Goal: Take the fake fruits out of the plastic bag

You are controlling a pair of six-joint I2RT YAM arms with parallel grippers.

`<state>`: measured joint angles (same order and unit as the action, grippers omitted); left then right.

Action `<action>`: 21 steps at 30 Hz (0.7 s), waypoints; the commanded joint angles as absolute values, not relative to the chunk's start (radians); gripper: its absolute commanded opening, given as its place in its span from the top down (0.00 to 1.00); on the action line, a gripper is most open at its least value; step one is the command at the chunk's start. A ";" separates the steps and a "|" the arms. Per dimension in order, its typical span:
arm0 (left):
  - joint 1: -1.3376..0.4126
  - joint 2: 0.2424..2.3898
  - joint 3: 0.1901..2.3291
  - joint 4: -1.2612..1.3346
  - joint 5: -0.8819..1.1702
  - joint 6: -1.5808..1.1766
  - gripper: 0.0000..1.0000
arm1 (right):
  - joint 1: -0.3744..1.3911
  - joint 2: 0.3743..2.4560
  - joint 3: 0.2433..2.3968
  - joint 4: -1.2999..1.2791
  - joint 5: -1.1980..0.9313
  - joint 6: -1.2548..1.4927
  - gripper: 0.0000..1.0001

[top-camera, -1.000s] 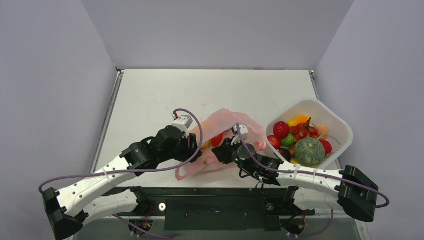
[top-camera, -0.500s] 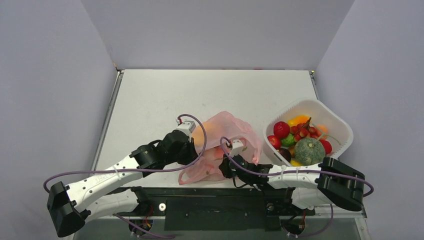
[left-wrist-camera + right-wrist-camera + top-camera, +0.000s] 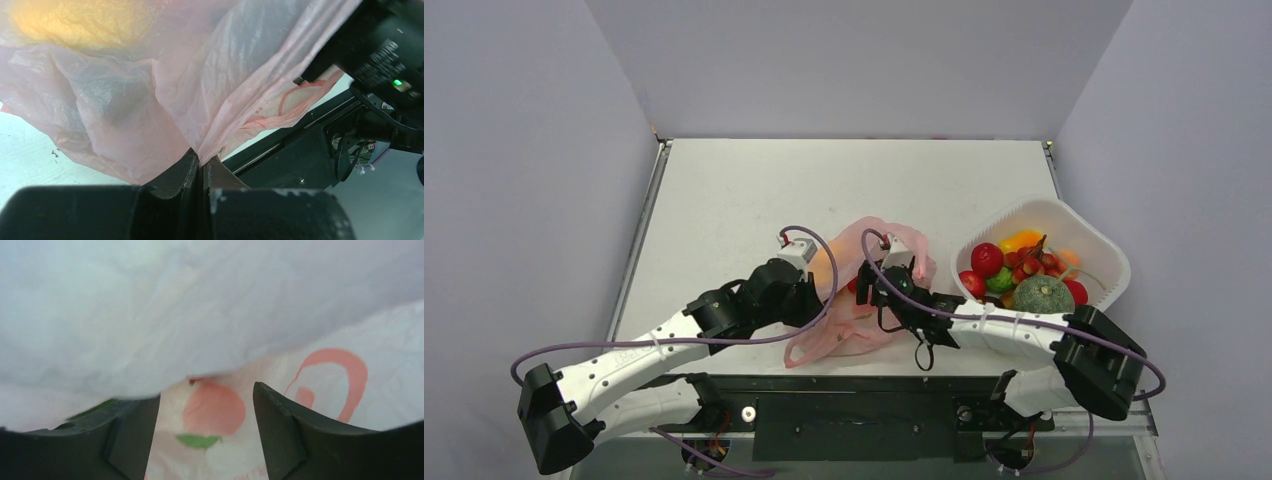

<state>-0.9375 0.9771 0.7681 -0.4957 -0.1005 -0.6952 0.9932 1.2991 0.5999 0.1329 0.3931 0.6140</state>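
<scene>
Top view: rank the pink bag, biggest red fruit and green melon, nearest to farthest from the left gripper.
1. pink bag, pinched by the left gripper.
2. biggest red fruit, left in the white basket.
3. green melon, basket's near side.

Inside the bag (image 3: 836,338) an orange fruit (image 3: 75,22) is only a blurred glow, cut by the left wrist view's top edge. In the right wrist view a red shape (image 3: 214,410) with a green patch could be print or fruit: untellable. From above, wrist and film hide the tips of the left gripper (image 3: 201,161); the right gripper's open fingers show.
</scene>
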 commanded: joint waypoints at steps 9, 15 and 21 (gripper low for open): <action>-0.937 1.008 0.830 -0.407 -0.103 -0.661 1.00 | 0.947 1.625 0.846 0.188 0.412 0.514 0.25; -0.938 0.971 0.761 -0.363 -0.099 -0.721 1.00 | 0.947 1.746 0.932 0.166 0.407 0.491 0.41; -0.939 0.926 0.717 -0.373 -0.115 -0.755 1.00 | 0.949 1.748 0.931 0.172 0.396 0.473 0.60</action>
<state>-0.9371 0.9688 0.7296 -0.4141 -0.1009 -0.7189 0.9497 1.7645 0.8982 0.1455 0.3916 0.4927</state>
